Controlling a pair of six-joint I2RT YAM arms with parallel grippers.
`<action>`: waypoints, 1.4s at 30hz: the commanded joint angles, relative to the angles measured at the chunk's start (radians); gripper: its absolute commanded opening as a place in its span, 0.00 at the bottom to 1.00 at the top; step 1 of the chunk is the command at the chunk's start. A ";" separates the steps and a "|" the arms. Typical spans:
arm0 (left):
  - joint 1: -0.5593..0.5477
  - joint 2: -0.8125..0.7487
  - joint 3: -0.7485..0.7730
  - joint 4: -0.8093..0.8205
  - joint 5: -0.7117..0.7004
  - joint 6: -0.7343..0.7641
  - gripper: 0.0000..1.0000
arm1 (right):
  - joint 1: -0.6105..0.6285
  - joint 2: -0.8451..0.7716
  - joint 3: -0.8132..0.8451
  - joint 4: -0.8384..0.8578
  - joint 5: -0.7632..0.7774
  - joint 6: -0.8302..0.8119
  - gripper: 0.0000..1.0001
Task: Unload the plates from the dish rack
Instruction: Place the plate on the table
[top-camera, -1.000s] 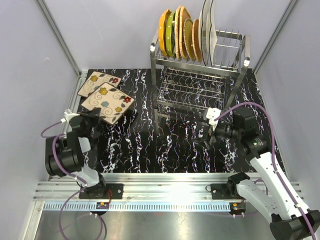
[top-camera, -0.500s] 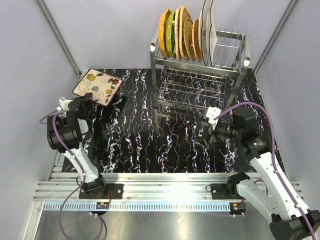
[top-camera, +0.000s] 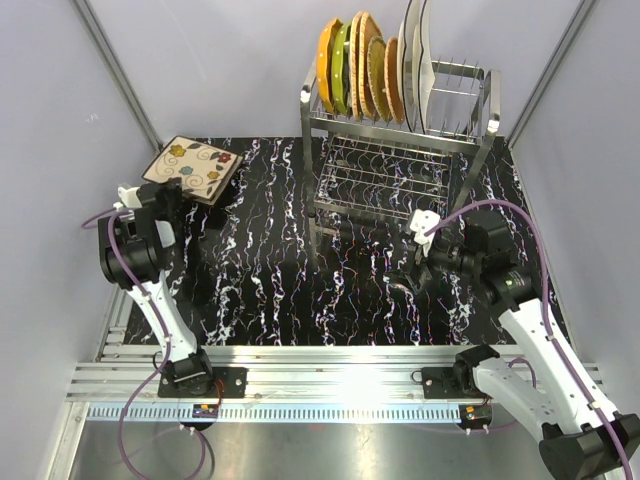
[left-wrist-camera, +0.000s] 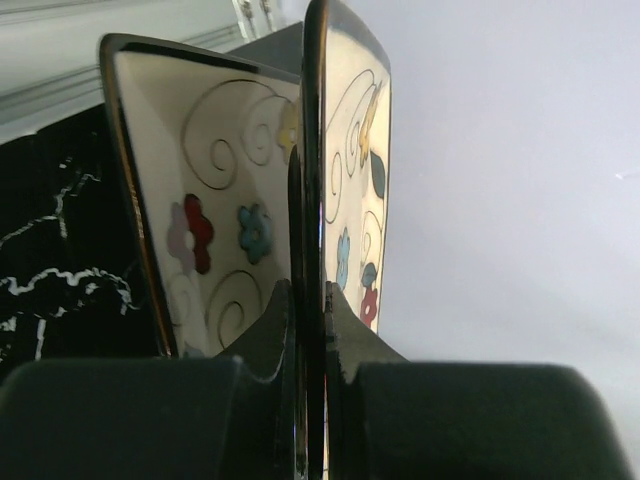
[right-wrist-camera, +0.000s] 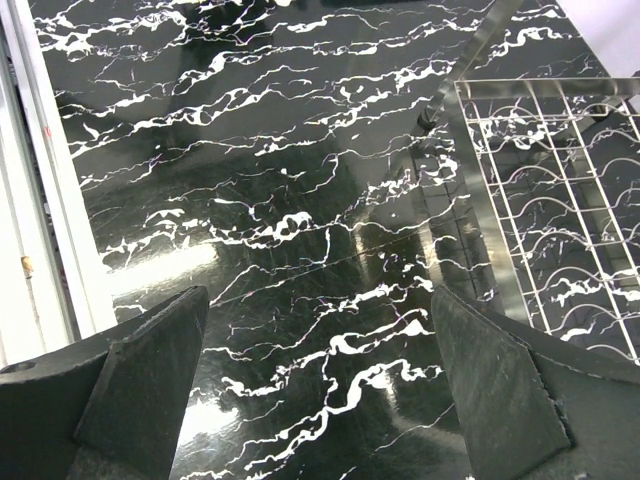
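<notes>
The black marbled table (top-camera: 270, 290) carries the dish rack (top-camera: 380, 182) at its far right-centre. The rack's upper tier holds, on edge, an orange plate (top-camera: 326, 62), a green plate (top-camera: 341, 70), a wicker plate (top-camera: 372, 62) and a white plate (top-camera: 412, 55). At the far-left corner, a floral plate (top-camera: 195, 168) is clamped by its edge in the left gripper (left-wrist-camera: 308, 300). A second floral plate (left-wrist-camera: 200, 190) sits just beneath it. The right gripper (right-wrist-camera: 320, 400) is spread wide, holding nothing, over the table near the rack's lower tier and well apart from any plate.
</notes>
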 joint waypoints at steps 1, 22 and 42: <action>-0.003 -0.021 0.120 0.204 -0.045 -0.029 0.00 | 0.007 0.014 0.057 0.006 0.014 -0.016 1.00; -0.020 0.047 0.172 0.050 0.007 -0.003 0.25 | 0.006 0.037 0.057 0.052 0.034 0.011 1.00; -0.020 -0.073 0.276 -0.480 0.024 0.249 0.86 | 0.006 -0.012 0.037 0.072 0.043 0.039 1.00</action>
